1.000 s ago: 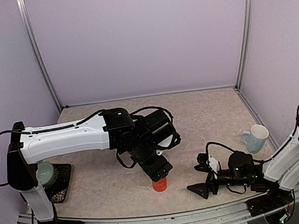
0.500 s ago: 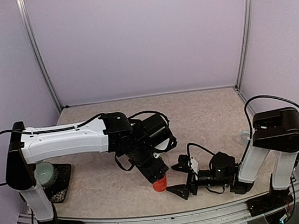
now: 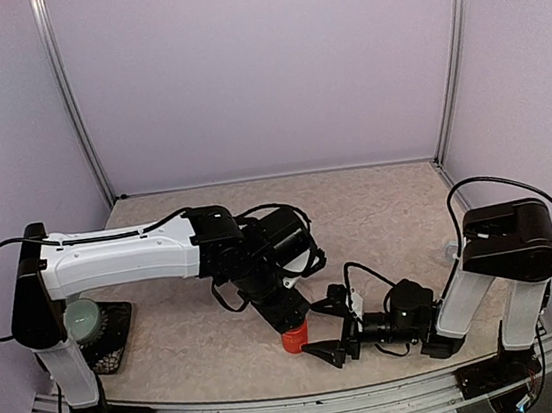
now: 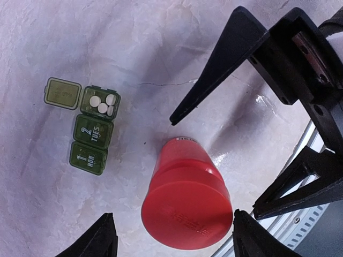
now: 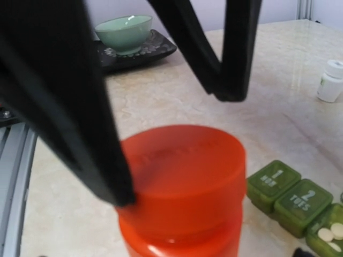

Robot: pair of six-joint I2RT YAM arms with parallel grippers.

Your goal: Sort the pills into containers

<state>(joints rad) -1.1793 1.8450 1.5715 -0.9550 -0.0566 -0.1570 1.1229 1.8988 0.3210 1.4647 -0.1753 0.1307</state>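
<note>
Roughly midway along the near edge of the bench [image 3: 388, 213]: red bottle [image 3: 295, 341], upright, cap on.

Left end effector [image 4: 172, 217]: hangs straight above the cap, pointing down, open. Fingers [image 4: 104, 238] stand either side of the cap, with a clear gap on one side and barely any on the other. Grips nothing.

Right end effector [image 4: 214, 168]: reaches in low from the right, lying almost level with the bench. Spread wide open, empty. One tip sits just beside the bottle's base on the far side, the other near the cap on the near side. Cannot tell from the right wrist view whether a finger touches the cap.

Containers [image 4: 91, 142]: lie flat on the bench on the far side of the red bottle, apart from it, hidden under the left arm in the top view. Green strip of three joined compartments. Two shut, marked 1 MON and 2 TUES. Third, at the end next to TUES, open, with its lid [image 4: 61, 92] folded back flat and a few round white pills [image 4: 103, 103] inside.

Well apart from the containers, farther off in the right wrist view: small white bottle [image 5: 329, 80], upright.

Over at the left of the bench, beside the left arm's base: pale green bowl [image 3: 83, 316] on a dark tray [image 3: 118, 332].
</note>
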